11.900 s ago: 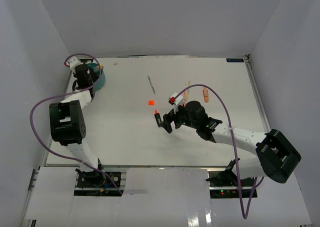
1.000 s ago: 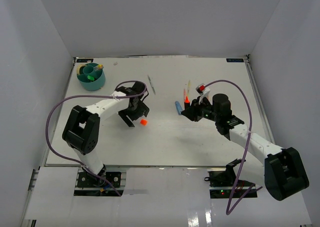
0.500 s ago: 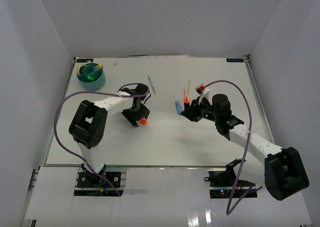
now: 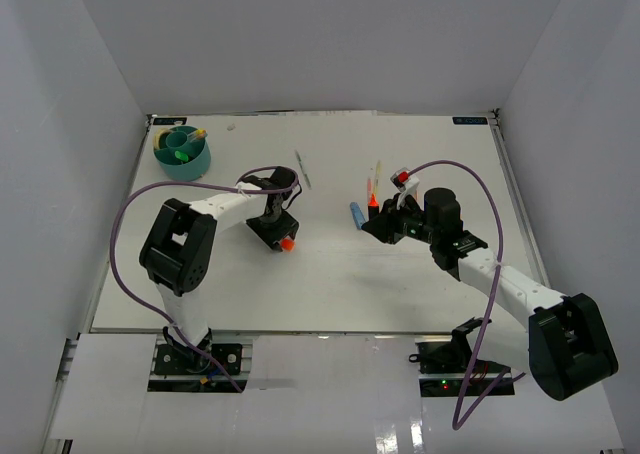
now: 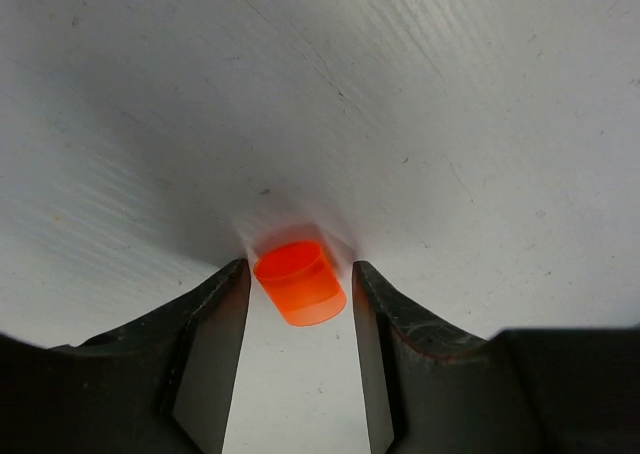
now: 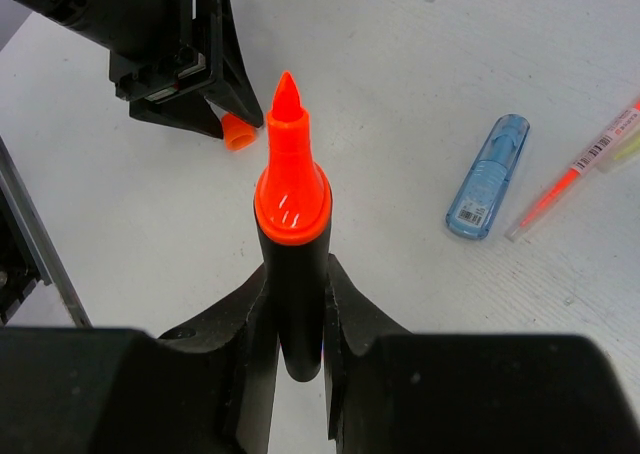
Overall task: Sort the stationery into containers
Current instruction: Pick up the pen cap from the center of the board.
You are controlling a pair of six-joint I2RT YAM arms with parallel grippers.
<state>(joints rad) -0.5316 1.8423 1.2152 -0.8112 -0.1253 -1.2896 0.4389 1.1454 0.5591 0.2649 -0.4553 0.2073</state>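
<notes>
Now left claw [image 5: 300,272] open astride cap [image 5: 301,290], right claw [image 6: 297,286] tight on highlighter [image 6: 293,189], labels [image 6: 606,141] illegible.

Bright orange is shown on the small cylindrical plastic cap [image 5: 299,282] and on the glossy collar and tip of the black-barrelled highlighter [image 6: 292,214], translucent blue on the short chunky highlighter [image 6: 487,177], neon orange-pink on the thin pen [image 6: 560,186], teal on the round plastic organiser [image 4: 185,172], and plain white on the table [image 4: 400,284].
</notes>
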